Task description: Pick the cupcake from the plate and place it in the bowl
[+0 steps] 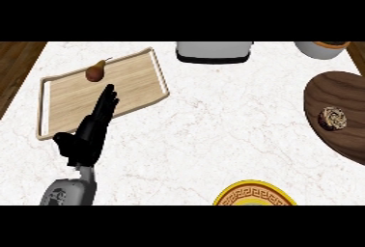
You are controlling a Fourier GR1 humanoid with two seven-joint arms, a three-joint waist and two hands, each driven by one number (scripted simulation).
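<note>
Fingers (107, 99) of my left hand (89, 132) lie straight and together, holding nothing, stretched over the wooden tray (146, 91) whose far edge holds a pear (95, 72); my right hand is out of sight. Between that tray and the dark wooden plate (335, 87) at the right edge I see a wide bare run of marble counter (228, 125), and the cupcake (333, 118) sits on that plate. Along the near edge a yellow patterned bowl (255, 195) pokes in, while a grey appliance (214, 51) and a white pot (322, 49) line the far edge.
</note>
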